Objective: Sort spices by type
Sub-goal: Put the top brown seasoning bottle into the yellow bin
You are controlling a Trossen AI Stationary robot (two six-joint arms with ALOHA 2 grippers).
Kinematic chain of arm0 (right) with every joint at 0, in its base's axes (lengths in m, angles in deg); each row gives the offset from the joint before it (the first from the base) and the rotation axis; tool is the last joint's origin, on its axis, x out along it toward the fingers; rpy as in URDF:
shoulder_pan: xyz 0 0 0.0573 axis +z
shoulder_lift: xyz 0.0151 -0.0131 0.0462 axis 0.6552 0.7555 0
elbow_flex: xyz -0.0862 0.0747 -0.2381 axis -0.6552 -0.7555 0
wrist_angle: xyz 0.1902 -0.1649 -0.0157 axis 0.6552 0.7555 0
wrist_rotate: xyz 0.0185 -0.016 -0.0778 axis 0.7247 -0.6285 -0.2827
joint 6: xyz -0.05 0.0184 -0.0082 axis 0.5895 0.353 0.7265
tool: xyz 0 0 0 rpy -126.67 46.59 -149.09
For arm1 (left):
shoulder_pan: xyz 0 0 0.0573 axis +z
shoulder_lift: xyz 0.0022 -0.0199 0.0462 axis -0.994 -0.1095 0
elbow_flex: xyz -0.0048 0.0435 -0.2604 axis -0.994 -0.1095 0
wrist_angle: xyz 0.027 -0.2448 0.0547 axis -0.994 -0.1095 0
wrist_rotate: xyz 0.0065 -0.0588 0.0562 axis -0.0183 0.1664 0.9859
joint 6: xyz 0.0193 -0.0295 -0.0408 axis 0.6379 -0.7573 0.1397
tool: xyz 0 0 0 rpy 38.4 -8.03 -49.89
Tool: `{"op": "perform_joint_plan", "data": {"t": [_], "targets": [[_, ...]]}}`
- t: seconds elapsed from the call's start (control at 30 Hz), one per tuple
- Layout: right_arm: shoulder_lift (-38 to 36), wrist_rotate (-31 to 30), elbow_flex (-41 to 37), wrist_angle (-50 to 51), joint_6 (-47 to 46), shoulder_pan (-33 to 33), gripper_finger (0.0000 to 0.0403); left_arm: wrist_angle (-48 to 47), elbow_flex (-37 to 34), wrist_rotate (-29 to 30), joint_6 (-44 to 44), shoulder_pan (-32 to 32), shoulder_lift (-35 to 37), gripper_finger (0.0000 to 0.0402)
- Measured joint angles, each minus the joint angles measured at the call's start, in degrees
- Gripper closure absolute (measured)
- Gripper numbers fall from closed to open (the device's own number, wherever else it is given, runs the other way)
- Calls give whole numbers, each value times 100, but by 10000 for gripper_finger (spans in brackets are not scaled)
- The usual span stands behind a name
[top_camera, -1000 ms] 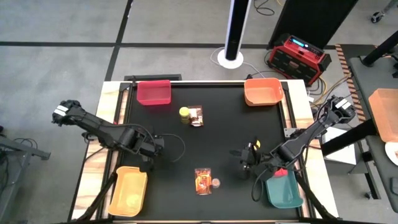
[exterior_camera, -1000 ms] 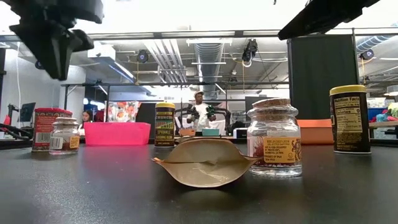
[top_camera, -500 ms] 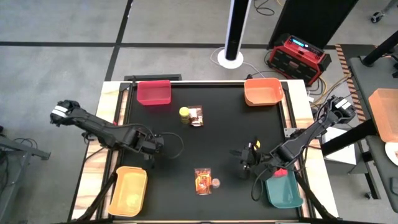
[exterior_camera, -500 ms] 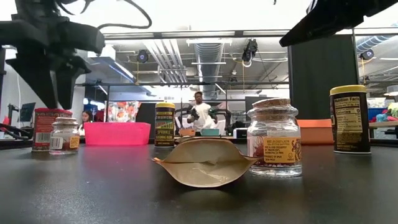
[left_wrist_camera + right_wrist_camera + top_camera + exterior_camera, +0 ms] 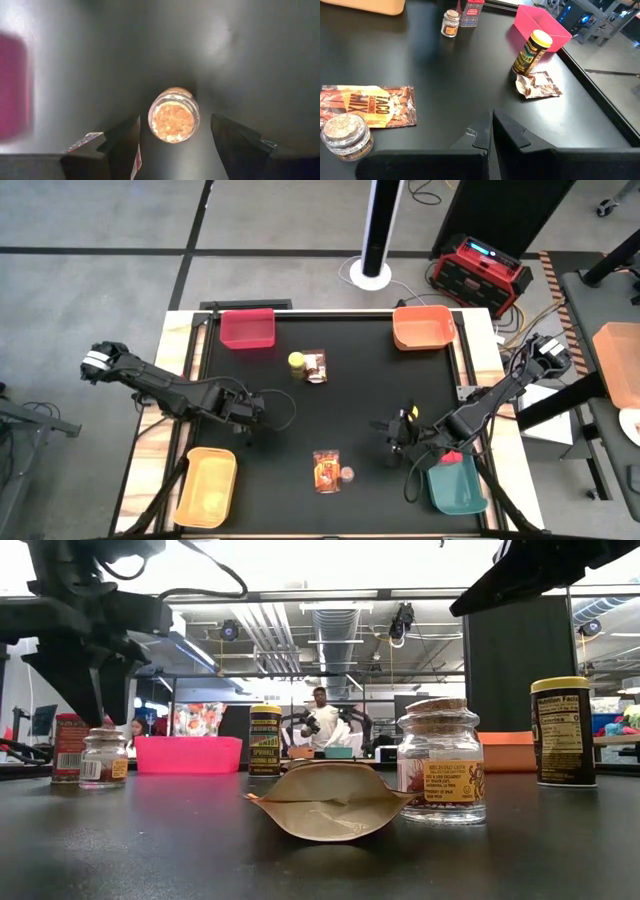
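While left gripper (image 5: 175, 135) fingers straddle small jar (image 5: 174, 114) untouched, right fingers (image 5: 492, 131) together.

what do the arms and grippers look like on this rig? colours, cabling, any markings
Both arms are dark, slim and multi-jointed, each with a light grey or white module at the outer joint near the table edge. A thin black cable loops loose beside the left gripper; the right gripper has a similar cable trailing under its wrist. Fingers are flat, dark, angular plates. No legible markings visible.
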Motion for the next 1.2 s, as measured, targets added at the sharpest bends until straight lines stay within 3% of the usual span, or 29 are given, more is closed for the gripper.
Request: {"op": "perform_joint_plan", "data": {"t": [1.2], "targets": [[0, 5, -8, 6, -46, -2, 394, 814, -500, 32, 270, 4, -1, 167]]}}
